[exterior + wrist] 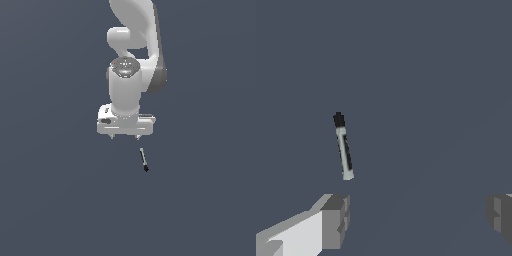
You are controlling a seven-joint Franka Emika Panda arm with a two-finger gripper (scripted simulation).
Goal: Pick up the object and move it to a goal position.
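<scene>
The exterior view looks from off the arm [131, 60], from fairly far and somewhat above, facing the front of the downward-pointing hand so that the whole wrist and the plain grey surface [50, 200] below fit in. The wrist view sits on the hand itself, much closer, looking down past the fingertips [335, 220] at that surface. Both views share the small rod [144, 160] [343, 147] and the ground around it.

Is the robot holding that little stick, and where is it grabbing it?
No, nothing is held. The gripper is open, and the little rod lies apart from the fingers, untouched.
</scene>
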